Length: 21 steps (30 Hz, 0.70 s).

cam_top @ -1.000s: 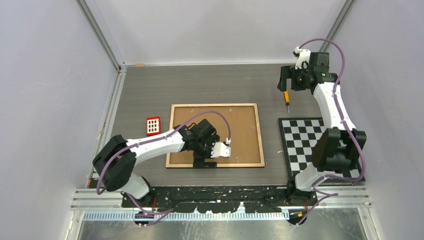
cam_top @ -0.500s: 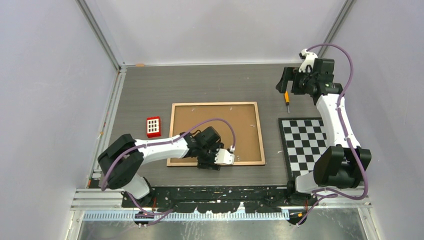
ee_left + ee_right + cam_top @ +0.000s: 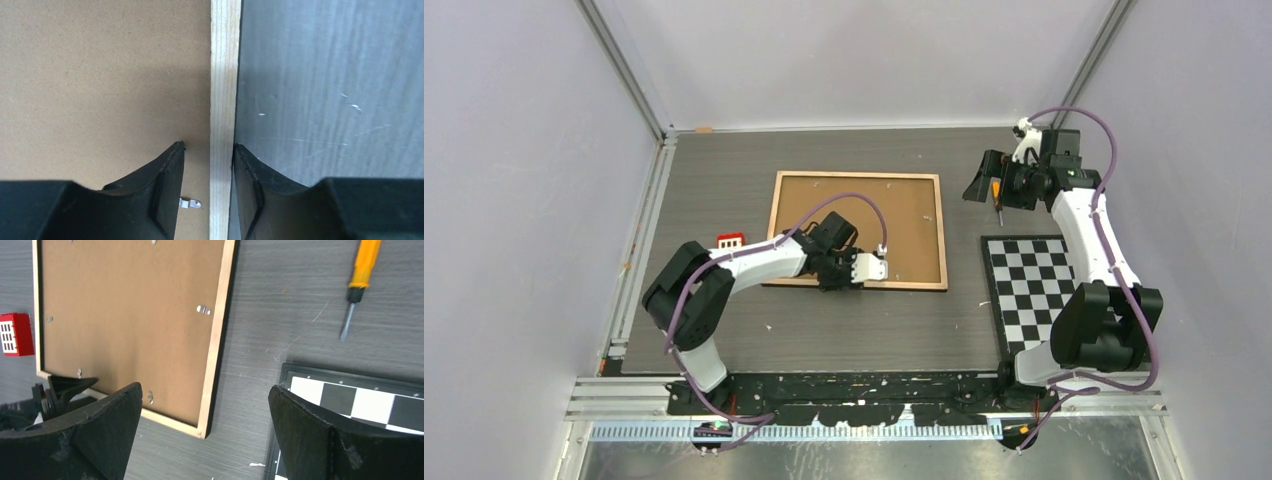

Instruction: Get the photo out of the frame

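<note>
Frame (image 3: 894,215): lying face down near the middle of the table (image 3: 724,160), brown backing board (image 3: 100,75) up, pale wood rim (image 3: 222,75) all the way round.
Photo: can't see it, only the back of the frame shows.
Left gripper (image 3: 208,146): down at the near edge of the frame, towards its left corner, straddling the rim. One finger (image 3: 167,190) is over the board and the other (image 3: 252,190) is on the table side, right up against the rim's outer face. Gap is narrow, and a sliver of board shows between the inner finger and the wood, so it doesn't look clamped.
Clip (image 3: 191,203): small metal tab on the board, just beside the inner finger.
Right gripper (image 3: 205,389): up in the air over the far right of the table, fingers spread wide, holding nothing, well apart from the frame.
Screwdriver (image 3: 360,280): orange handle, flat on the table beyond the checkerboard (image 3: 1044,290), to the right of the frame.
Red block (image 3: 15,332): little red thing with a white grid, on the table just off the frame's left edge, partly behind the left arm in the top view.
Checkerboard: on the right side of the table, apart from the frame.
</note>
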{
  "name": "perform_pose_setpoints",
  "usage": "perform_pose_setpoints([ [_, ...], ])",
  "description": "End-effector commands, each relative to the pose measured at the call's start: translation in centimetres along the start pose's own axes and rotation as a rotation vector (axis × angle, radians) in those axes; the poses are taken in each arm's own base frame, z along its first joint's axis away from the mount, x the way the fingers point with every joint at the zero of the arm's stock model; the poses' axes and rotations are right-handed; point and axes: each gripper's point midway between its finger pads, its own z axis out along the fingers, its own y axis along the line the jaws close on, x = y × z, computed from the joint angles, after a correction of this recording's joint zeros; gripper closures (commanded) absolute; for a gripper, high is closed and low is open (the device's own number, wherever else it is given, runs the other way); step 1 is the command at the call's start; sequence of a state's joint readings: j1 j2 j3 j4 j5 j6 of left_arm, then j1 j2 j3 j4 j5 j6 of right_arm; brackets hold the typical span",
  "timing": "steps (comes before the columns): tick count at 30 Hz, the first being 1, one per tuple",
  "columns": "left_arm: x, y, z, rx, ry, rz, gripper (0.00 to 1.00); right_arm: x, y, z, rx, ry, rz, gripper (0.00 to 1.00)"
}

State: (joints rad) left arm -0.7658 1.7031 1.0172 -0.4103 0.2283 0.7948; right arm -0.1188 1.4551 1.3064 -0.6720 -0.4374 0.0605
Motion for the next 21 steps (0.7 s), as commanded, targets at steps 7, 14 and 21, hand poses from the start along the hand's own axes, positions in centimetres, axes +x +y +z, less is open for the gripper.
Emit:
perform_pose_setpoints([
  [7, -1.6, 2.8, 0.5, -0.002, -0.015, 0.008, 0.57, 2.8, 0.3, 2.7, -0.059, 0.144, 0.167, 0.00],
  [14, -2.0, 1.7, 1.7, 0.012, 0.012, 0.025, 0.52, 6.3, -0.5, 4.3, -0.043, 0.277, 0.264, 0.00],
  [21, -2.4, 0.7, 1.8, 0.042, 0.028, 0.026, 0.76, 8.8, 0.0, 4.9, -0.084, 0.330, 0.319, 0.04],
])
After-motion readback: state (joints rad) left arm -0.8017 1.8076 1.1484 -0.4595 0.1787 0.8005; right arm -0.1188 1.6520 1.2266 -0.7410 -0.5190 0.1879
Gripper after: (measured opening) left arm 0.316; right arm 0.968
